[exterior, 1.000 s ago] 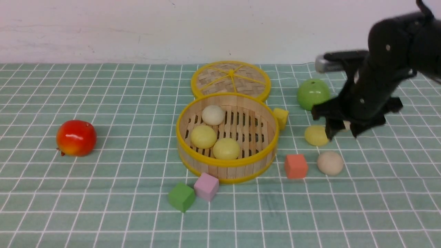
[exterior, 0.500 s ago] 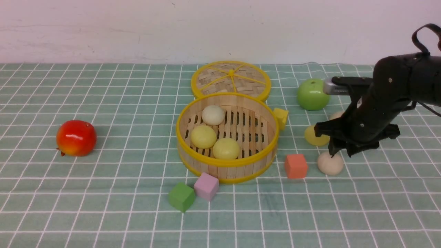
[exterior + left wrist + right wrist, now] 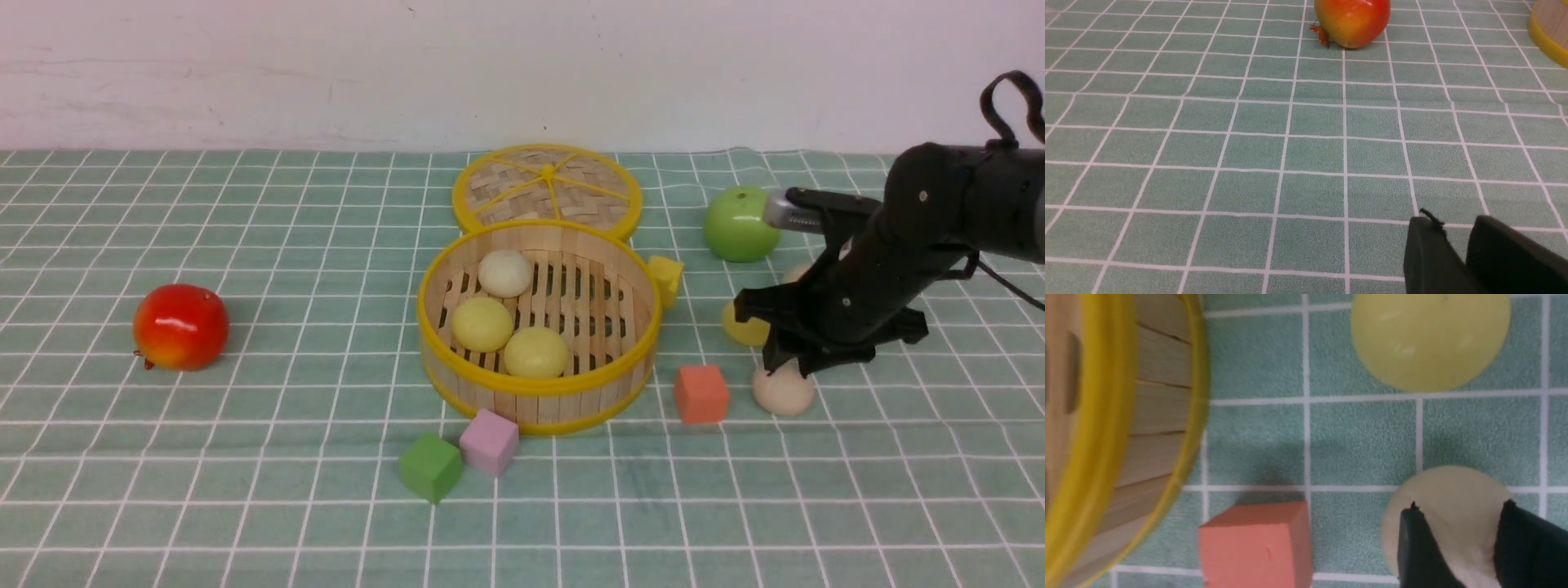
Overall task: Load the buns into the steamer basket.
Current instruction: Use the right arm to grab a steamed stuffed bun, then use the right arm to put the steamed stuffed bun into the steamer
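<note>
**Right gripper (image 3: 790, 365):** It is hanging at the right of the front view, directly over the off-white bun (image 3: 784, 394), which is lying on the checked cloth (image 3: 245, 490). In the right wrist view its jaws are standing apart and straddling the top of that bun, with the bun's surface showing between them. Whether the fingers are pressing on it cannot be told.

**Left gripper (image 3: 1455, 223):** It is showing only at the lower right of the left wrist view, above bare cloth. Its fingertips are sitting close together with nothing seen between them. They are not fully closed.

**Steamer basket (image 3: 539, 384):** It is sitting at the centre of the front view. It is holding a second off-white bun (image 3: 505, 273) at the rear and two yellow buns (image 3: 482, 323) in front.

**Outside the basket:**
- A third yellow bun (image 3: 743, 329) is lying just above and left of the right gripper in the frame, partly hidden by it.
- An orange cube (image 3: 701, 394) is sitting between the basket and the off-white bun, just beside the bun.
- The lid (image 3: 547, 188) is lying flat directly above the basket in the frame.
</note>
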`<state>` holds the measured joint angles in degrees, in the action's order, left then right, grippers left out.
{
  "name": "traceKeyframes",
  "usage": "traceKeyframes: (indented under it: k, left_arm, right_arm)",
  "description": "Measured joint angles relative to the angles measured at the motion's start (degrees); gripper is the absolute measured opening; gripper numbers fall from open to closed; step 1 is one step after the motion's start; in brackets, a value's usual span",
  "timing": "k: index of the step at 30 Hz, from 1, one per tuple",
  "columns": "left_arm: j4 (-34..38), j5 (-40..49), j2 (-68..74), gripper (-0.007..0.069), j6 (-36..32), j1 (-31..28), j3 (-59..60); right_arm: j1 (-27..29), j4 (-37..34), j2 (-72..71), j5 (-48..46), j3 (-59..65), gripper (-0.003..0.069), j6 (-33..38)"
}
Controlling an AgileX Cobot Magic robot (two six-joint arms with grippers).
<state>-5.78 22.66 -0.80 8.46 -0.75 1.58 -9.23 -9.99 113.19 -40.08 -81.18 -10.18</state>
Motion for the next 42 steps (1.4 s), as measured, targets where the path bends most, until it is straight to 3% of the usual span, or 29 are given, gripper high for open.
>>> traceKeyframes:
  k: [2, 5, 9, 11, 19, 28, 42]
  left_arm:
    - [0.0, 0.0, 0.0, 0.0151, 0.0, 0.0, 0.0]
    - [0.0, 0.0, 0.0, 0.0151, 0.0, 0.0, 0.0]
    - [0.0, 0.0, 0.0, 0.0155, 0.0, 0.0, 0.0]
    - [0.0, 0.0, 0.0, 0.0155, 0.0, 0.0, 0.0]
    - [0.0, 0.0, 0.0, 0.0165, 0.0, 0.0, 0.1]
    - [0.0, 0.0, 0.0, 0.0165, 0.0, 0.0, 0.1]
    - [0.0, 0.0, 0.0, 0.0165, 0.0, 0.0, 0.1]
  right_arm:
    - [0.0, 0.0, 0.5, -0.1, 0.0, 0.0267, 0.0]
    - [0.0, 0.0, 0.9, -0.1, 0.0, 0.0201, 0.0]
    - [0.0, 0.0, 0.3, -0.2, 0.0, 0.0044, 0.0]
    - [0.0, 0.0, -0.7, -0.9, -0.1, 0.0009, 0.0]
    - [-1.6, -2.4, -5.3, -4.1, -6.6, 0.0008, 2.7]
    - [-12.1, -8.0, -0.3, -4.5, -17.3, 0.0008, 7.1]
    - [-13.7, -8.4, 7.2, -1.5, -17.5, 0.0046, 7.1]
